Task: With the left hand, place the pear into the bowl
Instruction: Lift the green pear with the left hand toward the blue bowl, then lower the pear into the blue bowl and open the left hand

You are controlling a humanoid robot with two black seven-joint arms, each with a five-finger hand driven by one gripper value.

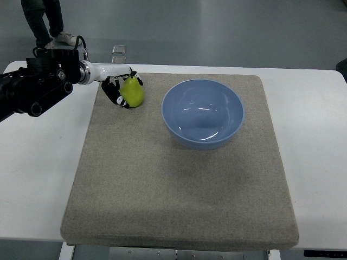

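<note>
So the left hand [120, 89] comes in from the left edge and has its black-tipped fingers [115, 96] wrapped around the pear [132, 91], gripping it at the far-left corner of the grey mat [179, 184]. The pear stands pretty much upright, long axis vertical, narrow stem end pointing up and slightly away from the camera, fat end at the mat. The blue bowl [203, 112] sits just to its right, not touching, nothing inside. White counter [38, 179] underneath. Someone's legs [46, 21] show at the top left.
</note>
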